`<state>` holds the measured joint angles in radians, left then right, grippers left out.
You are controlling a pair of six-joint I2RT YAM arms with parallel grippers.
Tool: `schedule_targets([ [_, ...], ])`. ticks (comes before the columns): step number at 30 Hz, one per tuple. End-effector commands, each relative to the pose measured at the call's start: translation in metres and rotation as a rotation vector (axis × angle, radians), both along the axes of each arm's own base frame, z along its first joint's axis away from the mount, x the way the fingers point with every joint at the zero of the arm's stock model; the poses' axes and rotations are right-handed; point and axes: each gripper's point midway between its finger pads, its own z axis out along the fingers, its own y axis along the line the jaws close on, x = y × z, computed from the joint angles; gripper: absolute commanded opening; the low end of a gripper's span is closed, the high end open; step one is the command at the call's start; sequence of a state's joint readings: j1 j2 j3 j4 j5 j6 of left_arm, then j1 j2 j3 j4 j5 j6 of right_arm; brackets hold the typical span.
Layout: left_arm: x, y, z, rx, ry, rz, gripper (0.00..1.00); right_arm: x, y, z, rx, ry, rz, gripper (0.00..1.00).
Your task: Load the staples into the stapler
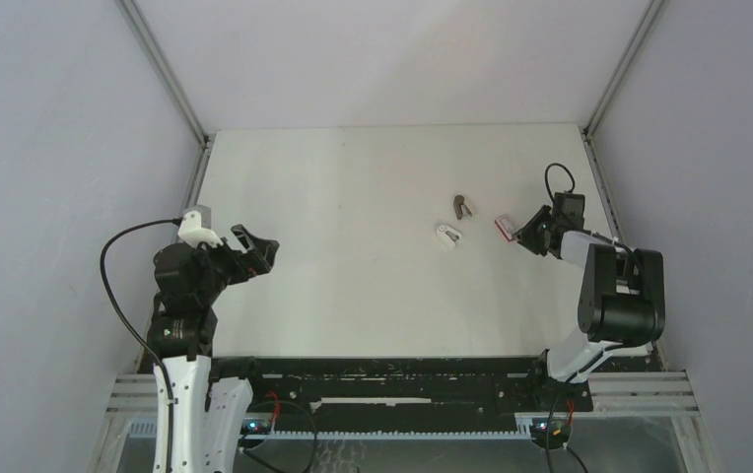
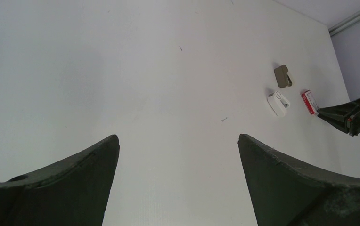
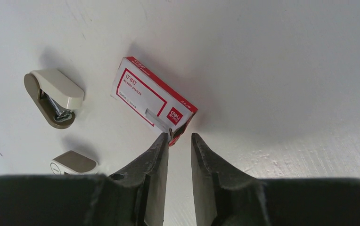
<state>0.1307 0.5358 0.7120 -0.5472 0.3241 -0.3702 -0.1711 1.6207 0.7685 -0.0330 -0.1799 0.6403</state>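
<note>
R tool (image 3: 179,135) barely spread at end of red-and-white box (image 3: 154,101), pinching nothing; prob. positioned to extract staples, one strip visible. L tool (image 2: 178,136) spread wide, parked clear.

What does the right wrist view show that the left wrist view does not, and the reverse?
Only the right wrist view: the lettering on the red-and-white box and the narrow gap in the right claw. Only the left wrist view: the left claw, wide open. Both: the box, the right claw close to it, the stapler and a second small white item.
</note>
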Motion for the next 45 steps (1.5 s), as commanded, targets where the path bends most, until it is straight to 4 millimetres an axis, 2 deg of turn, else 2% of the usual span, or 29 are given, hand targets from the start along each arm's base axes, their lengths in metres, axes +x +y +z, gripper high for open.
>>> schedule_targets([
  [1,0.003,-0.001,0.002,0.016,-0.035,-0.024,1.00,0.022,-0.005,0.016,0.003,-0.065,-0.013,0.24],
  [6,0.002,-0.001,0.002,0.016,-0.035,-0.025,1.00,0.026,-0.004,0.012,0.025,-0.050,-0.011,0.23],
  [12,0.002,-0.001,0.002,0.017,-0.035,-0.026,1.00,0.030,-0.004,0.006,0.058,-0.031,-0.013,0.18],
  [18,0.002,-0.001,0.002,0.018,-0.036,-0.024,1.00,0.027,-0.005,0.002,0.077,-0.016,-0.012,0.00],
  [23,0.002,-0.001,0.002,0.018,-0.038,-0.024,1.00,0.019,-0.004,0.000,0.072,0.001,-0.004,0.00],
  [28,0.002,-0.001,0.002,0.020,-0.038,-0.025,1.00,-0.008,0.006,-0.001,0.088,0.019,0.019,0.00],
  [36,0.003,0.000,0.002,0.021,-0.040,-0.022,1.00,-0.074,0.033,0.000,0.142,0.043,0.096,0.00],
  [38,0.002,-0.001,0.002,0.020,-0.040,-0.023,1.00,-0.087,0.033,0.007,0.117,0.025,0.107,0.00],
  [40,0.002,-0.001,0.002,0.020,-0.041,-0.026,1.00,-0.091,0.025,0.017,0.053,-0.006,0.098,0.00],
  [42,0.002,-0.002,0.003,0.017,-0.046,-0.033,1.00,-0.089,0.015,0.031,-0.015,-0.054,0.082,0.07],
  [43,0.002,-0.003,0.003,0.017,-0.047,-0.036,1.00,-0.087,0.011,0.039,-0.041,-0.079,0.072,0.15],
  [45,0.001,-0.003,0.003,0.017,-0.050,-0.036,1.00,-0.081,0.004,0.055,-0.099,-0.126,0.049,0.39],
])
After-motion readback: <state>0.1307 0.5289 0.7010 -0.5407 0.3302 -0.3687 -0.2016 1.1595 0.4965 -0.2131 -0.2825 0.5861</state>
